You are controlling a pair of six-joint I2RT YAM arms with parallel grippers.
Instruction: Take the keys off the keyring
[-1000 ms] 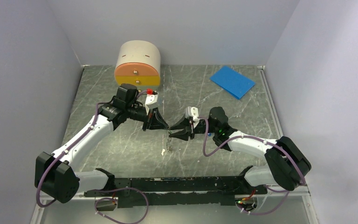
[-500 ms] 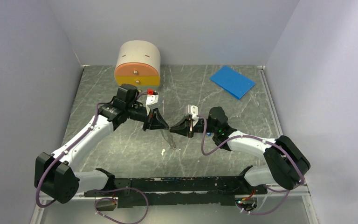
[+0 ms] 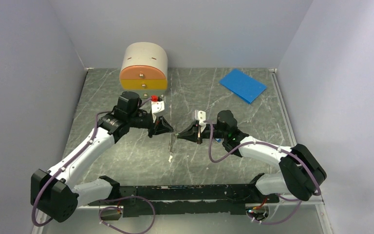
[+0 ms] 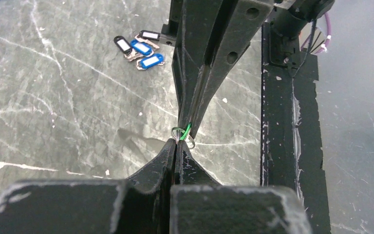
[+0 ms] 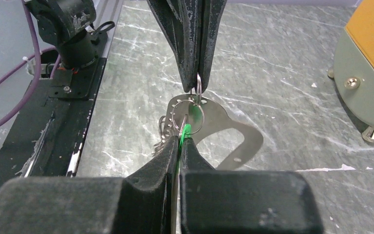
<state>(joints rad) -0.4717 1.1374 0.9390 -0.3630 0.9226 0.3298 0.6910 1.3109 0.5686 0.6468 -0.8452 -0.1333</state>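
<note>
My two grippers meet tip to tip above the table's middle. My left gripper (image 3: 169,131) (image 4: 177,142) is shut on a small silvery ring (image 5: 198,95) of the keyring. The keyring's flat metal plate (image 3: 170,147) (image 5: 164,127) hangs below the tips. My right gripper (image 3: 179,134) (image 5: 182,136) is shut on the keys, a bright green tag (image 5: 185,129) (image 4: 187,130) seen edge-on between its pads. The green tag still sits in a wider silvery ring (image 5: 175,117) linked to the small one.
Several blue and black key tags (image 4: 139,46) lie on the table by the right arm. A round drawer unit with orange and yellow fronts (image 3: 143,67) stands at the back left. A blue sheet (image 3: 242,85) lies at the back right. A black rail (image 3: 185,192) runs along the near edge.
The left arm has dropped and drawn back a little. The hanging metal plate has swung from a slant to straight down. The left gripper stays shut and the right one has closed, tip to tip.
</note>
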